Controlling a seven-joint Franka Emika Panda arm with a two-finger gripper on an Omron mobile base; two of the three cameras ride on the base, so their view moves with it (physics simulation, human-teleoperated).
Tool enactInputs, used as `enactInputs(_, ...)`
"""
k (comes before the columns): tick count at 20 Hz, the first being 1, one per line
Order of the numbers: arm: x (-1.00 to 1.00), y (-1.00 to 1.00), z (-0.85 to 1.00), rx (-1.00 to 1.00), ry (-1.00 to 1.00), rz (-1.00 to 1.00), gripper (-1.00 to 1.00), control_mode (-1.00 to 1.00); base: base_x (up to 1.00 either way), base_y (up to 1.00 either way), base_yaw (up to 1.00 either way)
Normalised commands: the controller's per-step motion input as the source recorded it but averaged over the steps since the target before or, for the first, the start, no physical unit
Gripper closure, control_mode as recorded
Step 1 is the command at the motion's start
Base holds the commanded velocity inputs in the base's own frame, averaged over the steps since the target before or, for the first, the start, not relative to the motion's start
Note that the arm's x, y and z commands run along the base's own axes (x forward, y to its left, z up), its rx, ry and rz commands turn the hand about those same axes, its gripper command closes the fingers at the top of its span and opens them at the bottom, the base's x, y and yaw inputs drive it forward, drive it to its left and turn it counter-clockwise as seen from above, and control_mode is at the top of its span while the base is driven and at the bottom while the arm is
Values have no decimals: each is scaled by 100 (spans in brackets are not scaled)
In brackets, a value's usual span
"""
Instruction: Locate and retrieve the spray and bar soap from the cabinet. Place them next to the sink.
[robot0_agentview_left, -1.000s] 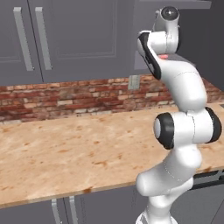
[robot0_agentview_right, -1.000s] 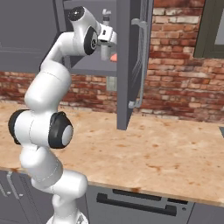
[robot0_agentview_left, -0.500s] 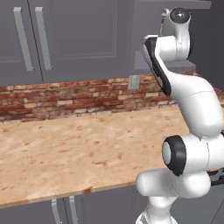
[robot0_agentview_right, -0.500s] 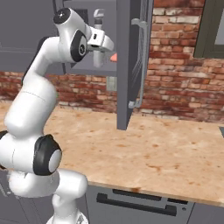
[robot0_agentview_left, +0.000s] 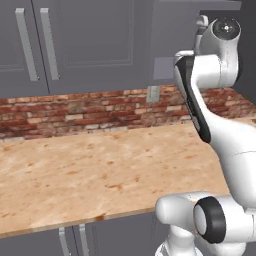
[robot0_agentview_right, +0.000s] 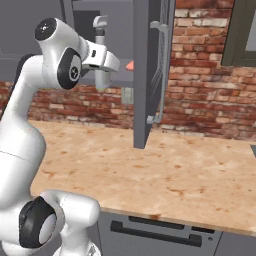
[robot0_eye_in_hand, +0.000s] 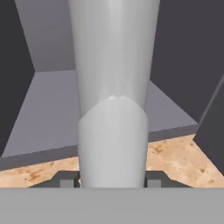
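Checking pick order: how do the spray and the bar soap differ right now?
The spray is tall, slim and pale grey; the bar soap is a small salmon-pink piece. The spray stands upright, clamped in the gripper; the bar soap lies on the cabinet shelf, mostly hidden by the open door. Both are at the cabinet.

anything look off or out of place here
Nothing looks spilled, tipped or damaged. The gripper is shut on the spray, which stands upright between its fingertips at the cabinet. The bar soap lies flat on the shelf beside the open door. The counter looks clean.
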Motion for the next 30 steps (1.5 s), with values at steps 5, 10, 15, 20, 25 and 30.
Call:
enactInputs(5,-100,0,-2,-1,2,1,100,-100,0,0,0)
enactInputs(10,-100,-7,-13,-1,2,4,100,-100,0,0,0)
enactInputs(15,-98,-14,-28,-2,5,7,100,-100,0,0,0)
enactInputs(20,-81,-5,-41,-4,9,4,100,-100,0,0,0)
enactInputs(25,-90,-8,-45,-5,5,7,100,-100,0,0,0)
enactInputs(30,-71,-4,-32,0,0,7,100,-100,0,0,0)
